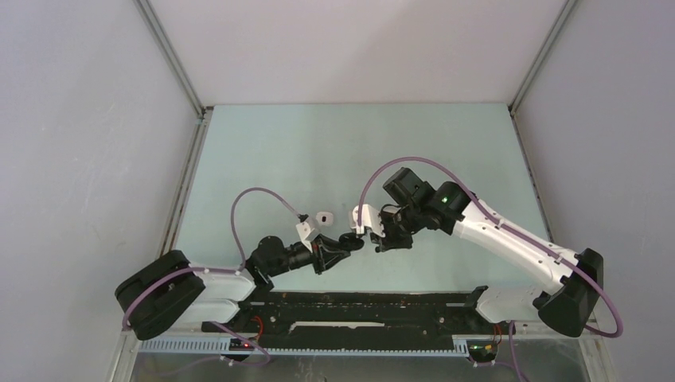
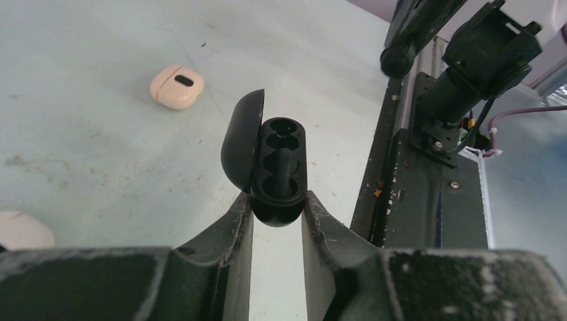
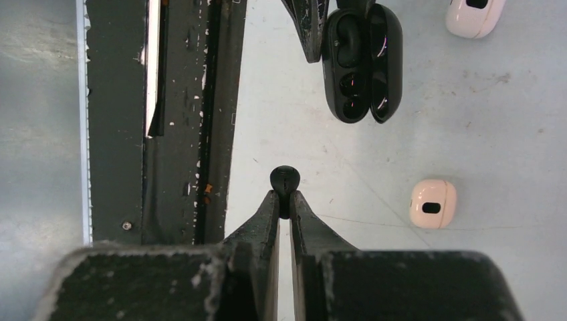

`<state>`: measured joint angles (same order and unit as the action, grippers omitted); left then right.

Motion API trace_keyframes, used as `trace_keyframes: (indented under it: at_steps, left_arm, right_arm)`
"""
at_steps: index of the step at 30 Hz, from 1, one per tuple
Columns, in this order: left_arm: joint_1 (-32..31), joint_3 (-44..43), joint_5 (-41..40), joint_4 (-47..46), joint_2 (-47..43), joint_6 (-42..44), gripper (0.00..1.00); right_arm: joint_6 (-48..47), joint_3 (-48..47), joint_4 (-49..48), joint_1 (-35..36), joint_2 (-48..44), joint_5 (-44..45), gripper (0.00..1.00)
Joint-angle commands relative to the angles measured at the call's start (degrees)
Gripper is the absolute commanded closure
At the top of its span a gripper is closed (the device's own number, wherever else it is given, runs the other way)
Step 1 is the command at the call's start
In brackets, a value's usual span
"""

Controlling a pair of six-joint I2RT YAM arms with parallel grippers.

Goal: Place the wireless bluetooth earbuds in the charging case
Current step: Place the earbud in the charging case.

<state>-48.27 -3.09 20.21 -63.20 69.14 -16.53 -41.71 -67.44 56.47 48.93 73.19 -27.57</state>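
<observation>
My left gripper (image 1: 347,243) (image 2: 277,207) is shut on the lower end of a black charging case (image 2: 279,160) and holds it with the lid swung open to the left. The case's sockets face the camera. I cannot tell whether they hold anything. The case also shows in the right wrist view (image 3: 361,63) at the top, just ahead of my right gripper. My right gripper (image 1: 380,236) (image 3: 285,198) is shut on a small black earbud (image 3: 285,179) pinched at its fingertips, a short way from the open case.
Two closed cream cases lie on the pale table, one nearer (image 3: 433,202) (image 2: 177,87) (image 1: 324,216) and one farther (image 3: 473,15) (image 2: 20,231). The black base rail (image 1: 358,306) (image 3: 180,100) (image 2: 414,167) runs along the near edge.
</observation>
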Motion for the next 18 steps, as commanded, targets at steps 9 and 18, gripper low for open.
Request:
trace_keyframes:
  at_steps: [9, 18]
  left_arm:
    - [-1.3, -3.1, 9.2, -12.0, 6.5, -2.8, 1.00]
    - [-1.3, -3.1, 10.5, -15.1, 8.5, -4.0, 1.00]
  right_arm:
    - [2.1, -0.4, -2.3, 1.7, 3.6, 0.3, 0.96]
    - [2.8, -3.2, -2.0, 2.6, 7.2, -1.7, 0.96]
